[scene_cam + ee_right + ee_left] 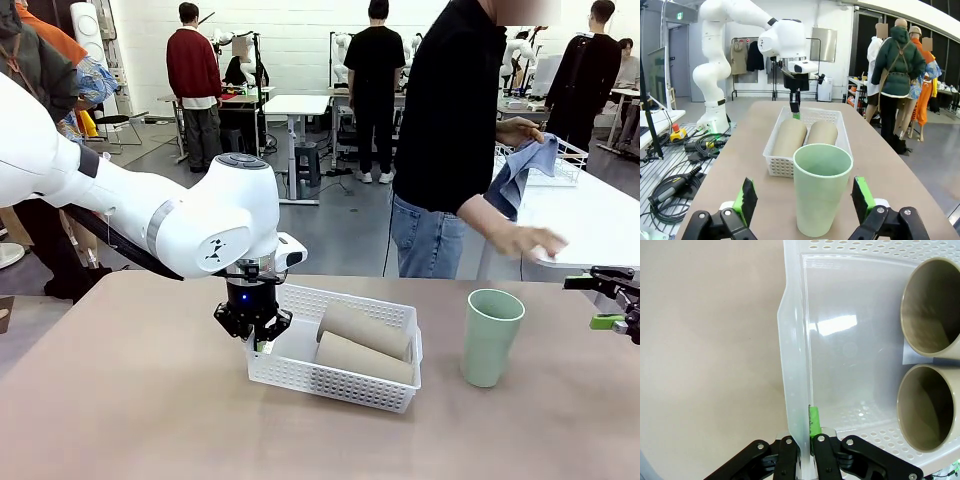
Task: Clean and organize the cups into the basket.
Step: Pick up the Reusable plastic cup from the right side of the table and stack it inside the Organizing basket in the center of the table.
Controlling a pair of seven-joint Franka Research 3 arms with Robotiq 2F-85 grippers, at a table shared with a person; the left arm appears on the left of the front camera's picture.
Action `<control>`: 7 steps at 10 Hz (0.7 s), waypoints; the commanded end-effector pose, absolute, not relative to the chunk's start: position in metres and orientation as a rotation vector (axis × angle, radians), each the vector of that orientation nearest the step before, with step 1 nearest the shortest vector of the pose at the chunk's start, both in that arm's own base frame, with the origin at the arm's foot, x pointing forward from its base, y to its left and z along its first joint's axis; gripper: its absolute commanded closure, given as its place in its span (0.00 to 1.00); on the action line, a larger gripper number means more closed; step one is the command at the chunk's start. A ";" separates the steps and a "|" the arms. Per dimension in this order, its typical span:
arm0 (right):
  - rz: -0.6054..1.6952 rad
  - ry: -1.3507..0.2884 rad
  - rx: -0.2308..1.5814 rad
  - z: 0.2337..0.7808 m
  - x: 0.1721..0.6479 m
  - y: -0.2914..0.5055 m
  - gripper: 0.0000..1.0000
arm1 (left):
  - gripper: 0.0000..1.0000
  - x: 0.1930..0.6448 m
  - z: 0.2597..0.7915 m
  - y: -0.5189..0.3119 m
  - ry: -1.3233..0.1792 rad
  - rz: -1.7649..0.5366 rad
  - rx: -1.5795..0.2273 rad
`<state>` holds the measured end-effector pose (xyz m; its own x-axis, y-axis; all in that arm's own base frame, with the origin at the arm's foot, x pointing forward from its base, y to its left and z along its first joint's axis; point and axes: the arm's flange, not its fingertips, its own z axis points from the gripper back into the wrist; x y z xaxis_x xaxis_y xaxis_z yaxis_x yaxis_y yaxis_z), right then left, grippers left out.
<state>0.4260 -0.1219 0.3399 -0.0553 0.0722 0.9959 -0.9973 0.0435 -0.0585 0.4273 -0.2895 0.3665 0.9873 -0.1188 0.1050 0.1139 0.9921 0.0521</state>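
The white mesh basket (290, 372) sits mid-table with two tan cups (363, 329) (364, 358) lying side by side inside, mouths toward its left end. My left gripper (256, 338) is shut on the basket's left end wall (792, 365), one finger inside and one outside; a green pad (813, 421) shows against the wall. The tan cups' open mouths (932, 305) (927, 415) face this wrist camera. The mint green cup (492, 337) stands upright on the table to the right of the basket. My right gripper (804, 197) is open, just short of the green cup (822, 175).
A person stands across the table holding a blue cloth (520, 175), one hand on a white table (590, 215) at the right. A white wire rack (570, 160) sits on that table. Bare tabletop (130, 400) lies left of and in front of the basket.
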 end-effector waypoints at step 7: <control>1.204 -1.181 1.059 0.304 0.444 -0.114 0.00 | 1.00 0.425 0.368 -0.289 -0.114 -0.124 0.042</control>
<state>0.4314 -0.1221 0.3111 -0.0036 0.1041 0.9946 -0.9977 0.0674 -0.0107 0.4273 -0.2895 0.3665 0.9873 -0.1188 0.1051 0.1139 0.9921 0.0521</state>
